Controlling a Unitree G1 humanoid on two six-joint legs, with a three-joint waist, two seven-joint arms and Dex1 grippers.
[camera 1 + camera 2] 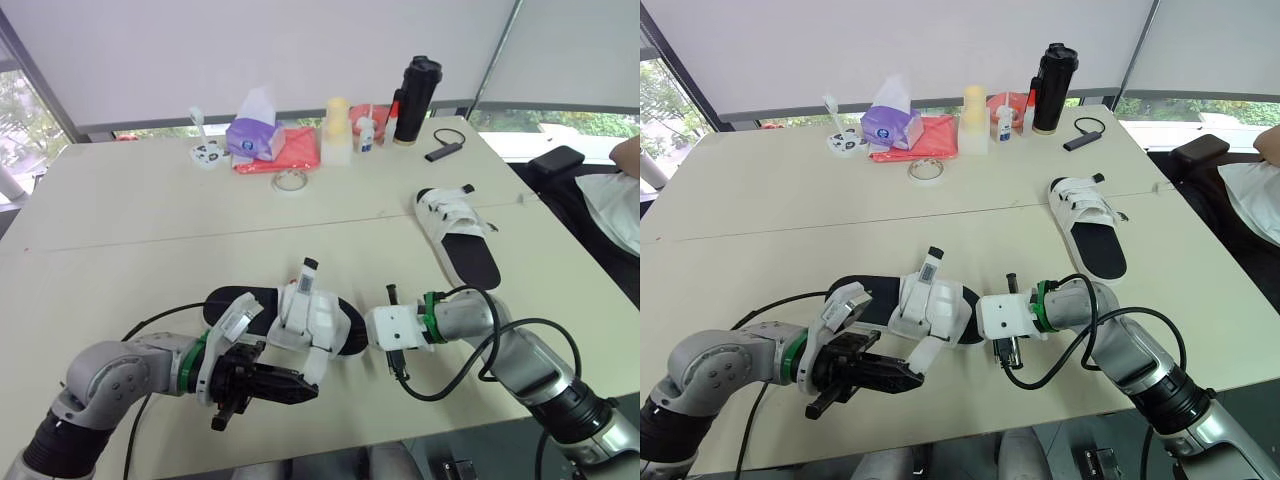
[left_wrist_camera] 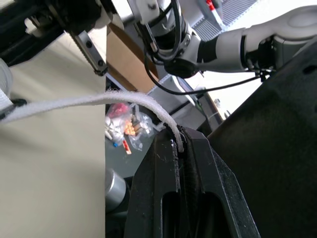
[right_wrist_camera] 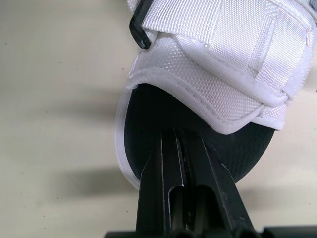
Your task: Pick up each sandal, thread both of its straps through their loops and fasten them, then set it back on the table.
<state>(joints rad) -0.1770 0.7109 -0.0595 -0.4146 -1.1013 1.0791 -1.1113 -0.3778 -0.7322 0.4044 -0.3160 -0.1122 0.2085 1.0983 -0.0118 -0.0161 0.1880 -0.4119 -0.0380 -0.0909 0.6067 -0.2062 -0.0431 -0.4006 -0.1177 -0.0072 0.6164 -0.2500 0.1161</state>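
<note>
The near sandal (image 1: 300, 312), white straps on a black sole, lies at the table's front centre. My left gripper (image 1: 308, 390) is just in front of it, shut on the end of one white strap (image 2: 124, 98), which runs from the sandal down into the closed fingers (image 2: 163, 163). My right gripper (image 3: 174, 136) comes in from the right, shut, its tips over the toe end of the black insole (image 3: 148, 114); nothing shows between them. A second sandal (image 1: 455, 235) lies flat further back on the right, its straps across its upper.
Along the far edge stand a purple tissue pack (image 1: 254, 135), a red cloth (image 1: 290, 152), a tape roll (image 1: 290, 181), a pale bottle (image 1: 337, 130), a black tumbler (image 1: 416, 98) and a small cabled device (image 1: 444, 151). A person's arm (image 1: 627, 150) shows at the right.
</note>
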